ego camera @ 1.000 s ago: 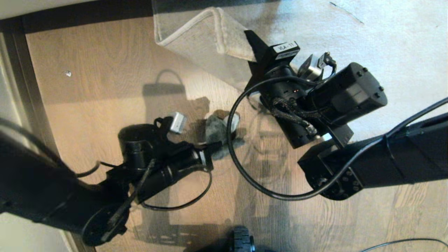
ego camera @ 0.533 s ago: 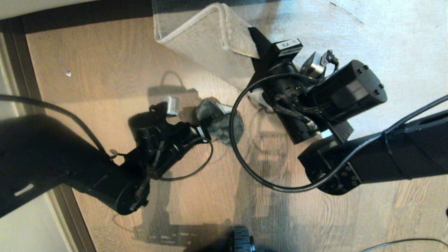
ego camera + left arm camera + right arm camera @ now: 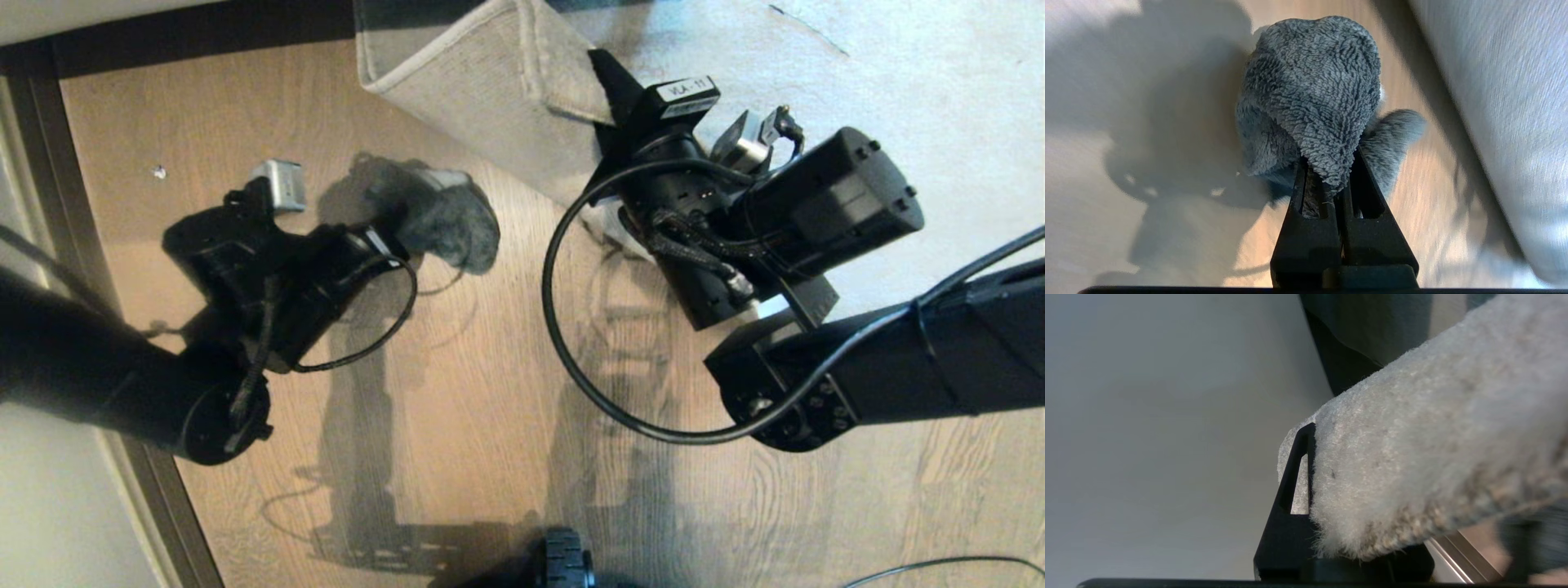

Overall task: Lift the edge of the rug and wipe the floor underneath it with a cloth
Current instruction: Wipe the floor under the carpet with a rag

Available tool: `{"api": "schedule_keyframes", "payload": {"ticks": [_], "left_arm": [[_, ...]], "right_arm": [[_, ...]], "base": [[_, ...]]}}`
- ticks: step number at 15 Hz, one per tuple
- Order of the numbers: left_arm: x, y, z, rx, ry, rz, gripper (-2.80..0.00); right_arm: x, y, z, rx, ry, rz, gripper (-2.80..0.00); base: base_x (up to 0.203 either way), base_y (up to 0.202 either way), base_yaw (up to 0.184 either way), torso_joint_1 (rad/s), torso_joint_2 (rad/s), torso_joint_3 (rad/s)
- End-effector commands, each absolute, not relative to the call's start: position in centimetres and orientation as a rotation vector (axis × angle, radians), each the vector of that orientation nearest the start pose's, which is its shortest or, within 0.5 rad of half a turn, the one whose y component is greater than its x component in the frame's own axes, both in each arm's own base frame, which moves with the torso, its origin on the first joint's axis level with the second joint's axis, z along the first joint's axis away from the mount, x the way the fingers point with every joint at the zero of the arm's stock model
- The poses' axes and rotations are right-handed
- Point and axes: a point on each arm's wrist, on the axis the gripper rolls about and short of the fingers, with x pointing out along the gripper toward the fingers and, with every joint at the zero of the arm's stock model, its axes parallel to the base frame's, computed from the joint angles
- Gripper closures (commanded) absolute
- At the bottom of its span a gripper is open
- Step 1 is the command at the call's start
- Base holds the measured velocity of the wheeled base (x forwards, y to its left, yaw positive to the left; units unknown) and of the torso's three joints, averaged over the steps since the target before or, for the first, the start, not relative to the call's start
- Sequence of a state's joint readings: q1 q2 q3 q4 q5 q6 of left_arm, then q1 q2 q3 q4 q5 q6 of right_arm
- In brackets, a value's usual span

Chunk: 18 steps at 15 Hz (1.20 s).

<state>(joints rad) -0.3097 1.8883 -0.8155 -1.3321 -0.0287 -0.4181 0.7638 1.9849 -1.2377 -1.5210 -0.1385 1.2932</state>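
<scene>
We've got our left arm reaching in low from the left side, wrist angled toward the rug, and the left gripper (image 3: pixel 1327 179) has its jaws pinching the cloth (image 3: pixel 441 220) tight. The cloth bunches out ahead of the jaws in a fuzzy grey wad, pressed down on the floor (image 3: pixel 457 425) just beside the raised rug flap. It's fluffy, ribbed pile on top, with a smaller tuft poking out to one side.

Over on the right, our right arm comes in from the right edge, elbow bent, forearm slanting up toward the rug. The right gripper (image 3: pixel 1310 486) has its jaws clamped on the rug edge (image 3: pixel 498 73). The corner is peeled up and folded over, pale backing showing with a stitched border, standing clear of the floor. In the right wrist view the thick, off-white pile fills the jaws; only one finger (image 3: pixel 1290 486) shows beside it.
</scene>
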Motion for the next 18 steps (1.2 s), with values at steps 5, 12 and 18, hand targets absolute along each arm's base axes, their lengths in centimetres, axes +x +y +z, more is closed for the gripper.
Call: {"api": "schedule_keyframes", "payload": {"ticks": [5, 12, 18], "left_arm": [[23.5, -7.9, 20.9, -0.449, -0.186, -0.405, 0.0], [13.1, -10.0, 13.2, -0.327, 0.216, -0.805, 0.0], [18.6, -17.7, 12.3, -0.306, 0.277, -0.915, 0.0]], "right_arm": [[26.1, 24.7, 29.8, 1.549, -0.262, 1.036, 0.0], [25.7, 24.2, 29.7, 1.544, -0.257, 1.022, 0.0], [25.9, 24.0, 29.6, 1.53, -0.268, 1.009, 0.0]], "base": [[0.0, 0.0, 0.0, 0.0, 0.0, 0.0], [0.0, 0.0, 0.0, 0.0, 0.0, 0.0], [0.0, 0.0, 0.0, 0.0, 0.0, 0.0]]}}
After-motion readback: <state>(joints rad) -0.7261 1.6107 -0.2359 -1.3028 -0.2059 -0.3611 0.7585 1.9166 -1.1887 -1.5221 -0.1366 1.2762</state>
